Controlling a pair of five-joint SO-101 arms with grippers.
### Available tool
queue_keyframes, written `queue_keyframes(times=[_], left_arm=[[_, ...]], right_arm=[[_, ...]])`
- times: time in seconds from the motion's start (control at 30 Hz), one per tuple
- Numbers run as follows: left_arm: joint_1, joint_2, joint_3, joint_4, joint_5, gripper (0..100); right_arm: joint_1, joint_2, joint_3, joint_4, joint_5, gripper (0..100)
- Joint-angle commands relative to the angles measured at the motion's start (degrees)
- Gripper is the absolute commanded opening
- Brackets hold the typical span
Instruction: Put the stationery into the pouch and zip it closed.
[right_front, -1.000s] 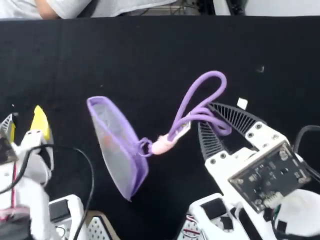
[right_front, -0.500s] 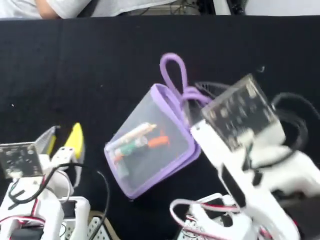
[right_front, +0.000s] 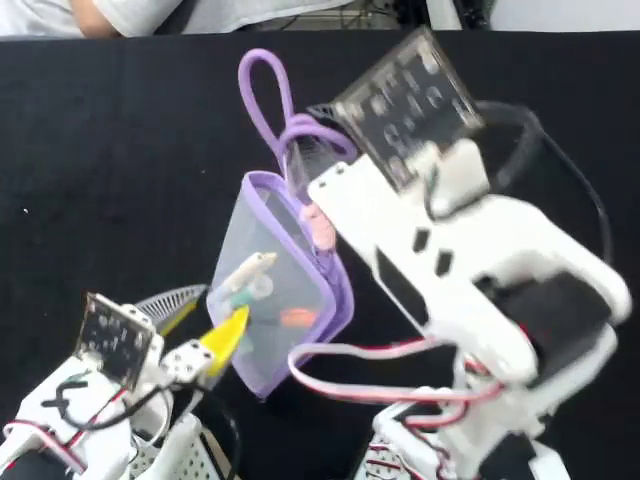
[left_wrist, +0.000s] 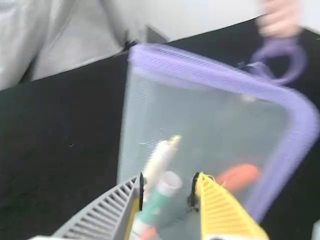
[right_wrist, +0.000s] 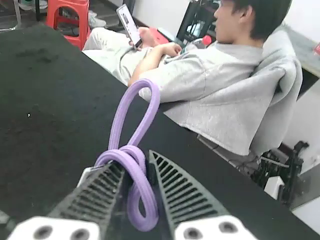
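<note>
Two grippers work the pouch (right_front: 275, 300), which is held up tilted by its cord with the pens (left_wrist: 161, 155) inside. Right gripper (right_wrist: 136, 159): fingers clamped on the purple cord (right_wrist: 132, 115). Left gripper (left_wrist: 167, 181): fingers a narrow gap apart, in front of the pouch's clear face. Recommended: anchor the left on mesh, not pens, then draw the cord straight along the zip line.
</note>
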Motion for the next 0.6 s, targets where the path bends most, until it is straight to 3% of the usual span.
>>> queue_keyframes(times=[0.0, 0.2, 0.57], left_arm=[[5.8, -4.6, -3.5, 0.6, -0.1, 18], [11.9, -3.5, -1.1, 0.4, -0.1, 19], [11.9, -4.9, -2.5, 1.6, -0.1, 19]], right_arm=[[-0.9, 3.1, -4.4, -1.7, -0.7, 1.1], [-4.9, 7.3, -8.0, -3.5, -4.6, 1.1], [-13.6, 13.0, -8.7, -10.4, -4.8, 1.1]])
